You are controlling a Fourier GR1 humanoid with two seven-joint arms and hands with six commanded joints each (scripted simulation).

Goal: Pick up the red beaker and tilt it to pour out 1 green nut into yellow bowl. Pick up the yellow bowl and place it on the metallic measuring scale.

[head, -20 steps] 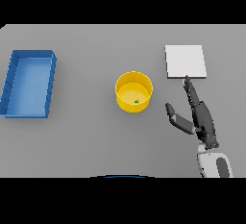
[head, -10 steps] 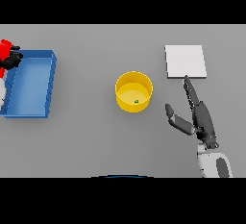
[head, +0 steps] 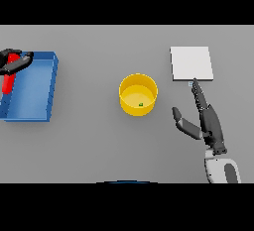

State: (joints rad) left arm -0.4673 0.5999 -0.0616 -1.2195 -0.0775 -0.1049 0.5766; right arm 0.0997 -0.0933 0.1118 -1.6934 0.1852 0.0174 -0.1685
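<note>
So the pour looks done: there's one small green nut sitting in the bottom of the yellow bowl, which stands upright mid-desk. The left hand is way over at the left edge, fingers wrapped round the red beaker, holding it over the left end of the blue tray. I'd guess the beaker gets parked there, but I can't tell whether it's touching the tray floor or hanging above it.

The step that matters now is getting the bowl onto the metallic measuring scale, the pale square plate at the far right. The right hand is on the near right, fingers straight and pointing away toward the scale, thumb spread out to the left, holding nothing. One fingertip lies just at the scale's near edge; can't say if it actually touches.

If I were doing it: swing the right hand left to the bowl, get thumb and fingers on opposite sides of the wall, close firmly, lift straight up and keep it level so the nut doesn't roll out. Then carry it right and away, and set it down centred on the plate, not hanging off an edge. Main risk is knocking the bowl sideways on approach, since it looks light
</note>
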